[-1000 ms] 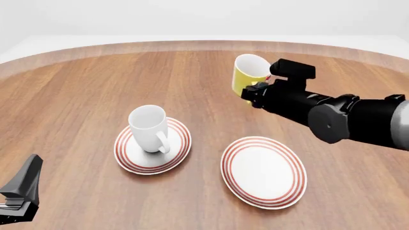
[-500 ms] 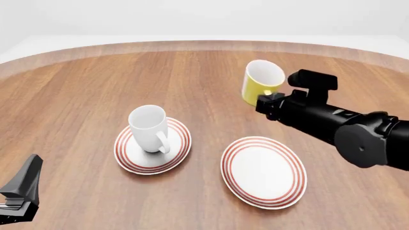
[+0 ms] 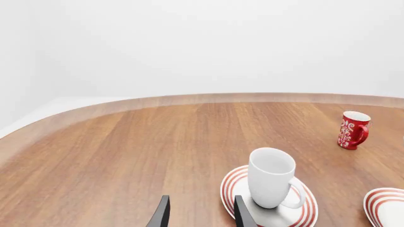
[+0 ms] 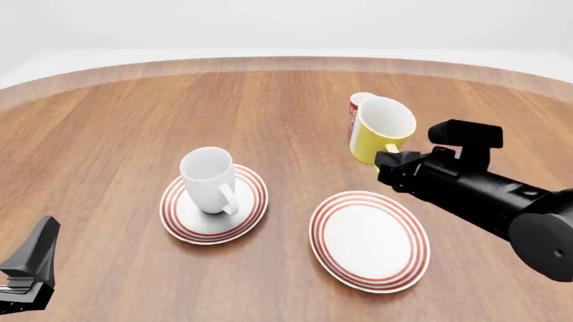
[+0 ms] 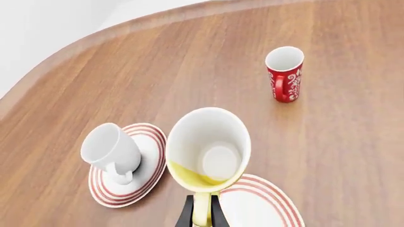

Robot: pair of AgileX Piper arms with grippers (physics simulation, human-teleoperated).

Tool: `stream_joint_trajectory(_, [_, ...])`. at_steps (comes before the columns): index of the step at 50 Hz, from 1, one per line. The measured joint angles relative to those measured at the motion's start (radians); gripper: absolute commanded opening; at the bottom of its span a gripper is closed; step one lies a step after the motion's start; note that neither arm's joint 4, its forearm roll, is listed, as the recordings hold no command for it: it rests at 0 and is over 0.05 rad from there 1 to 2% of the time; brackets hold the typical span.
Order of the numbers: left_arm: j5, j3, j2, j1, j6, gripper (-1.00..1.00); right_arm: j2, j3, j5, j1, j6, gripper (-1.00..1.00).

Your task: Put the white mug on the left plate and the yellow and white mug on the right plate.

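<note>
**Yellow mug travelling toward the right plate**

Wood-grain table (image 4: 107,121) w/ a pale curved edge is filling every view, plain white backdrop behind. White mug (image 4: 209,178) is already sitting upright on the left plate (image 4: 179,225), handle toward the camera side, so that half of the task is looking done.

Right gripper (image 4: 387,161) is carrying the yellow and white mug (image 4: 380,134) clear of the table, tilted, mouth facing the front cam. Over the last sec it has been moving nearer and to the right; the mug is now hanging just beyond the far rim of the right plate (image 4: 369,241), not yet over its middle. Wrist view is showing the fingers (image 5: 187,217) closed tight on the yellow handle, white inside of the mug (image 5: 208,146) wide open to the lens.

Red cup (image 4: 355,114) is now peeking out behind the yellow mug; it was hidden a moment ago. It's standing apart on the far side, prob. no obstacle.

Left gripper (image 3: 198,213) is parked low near the table's near-left corner, unchanged, jaws parted w/ nothing between them.

Judgement: remaining work is bringing the mug over plate centre, levelling it, lowering, releasing.
</note>
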Motion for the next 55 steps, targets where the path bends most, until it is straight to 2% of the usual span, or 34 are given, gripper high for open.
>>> stream_joint_trajectory(25, [0.0,0.0,0.0,0.0,0.0,1.0,-0.127,0.104,0.022,0.017,-0.003,-1.0])
stream_joint_trajectory(55, [0.0,0.0,0.0,0.0,0.0,1.0,-0.178,0.193,-0.001,0.044,-0.003,-1.0])
